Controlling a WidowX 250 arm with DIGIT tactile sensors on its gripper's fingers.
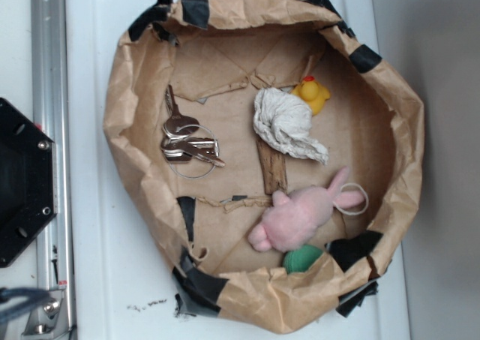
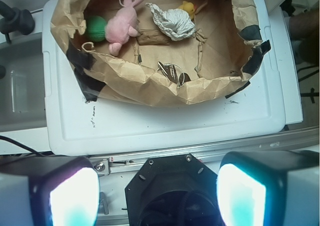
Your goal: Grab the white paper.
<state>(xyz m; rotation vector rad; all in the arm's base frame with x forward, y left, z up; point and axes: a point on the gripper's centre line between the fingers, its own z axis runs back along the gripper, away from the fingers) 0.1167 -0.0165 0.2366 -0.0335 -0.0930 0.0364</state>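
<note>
The gripper [image 2: 157, 193] hangs back over the robot's own base, well short of the paper-bag basket [image 1: 124, 115], its two fingers [image 2: 70, 196] spread wide at the bottom corners of the wrist view with nothing between them. The white paper [image 1: 285, 122] sits inside the basket on the far side from the fingers; in the wrist view [image 2: 172, 22] it lies ahead and a touch right of centre, beyond the basket's near wall, so the reach has to clear that crumpled rim first and then drop in. Its long axis, seen from the exterior camera, runs from a fat bunched head at upper left down to a tapering tail at lower right, and the head rests on a small brown wooden piece [image 1: 272, 171]. Head count: one white paper, one pink plush bunny [image 1: 296, 216] just beyond the tail, one yellow rubber duck [image 1: 312, 94] touching the wad's head, one green ball [image 1: 301, 258] tucked by the bunny, one bunch of keys [image 1: 184, 141] well apart on the opposite side.
</note>
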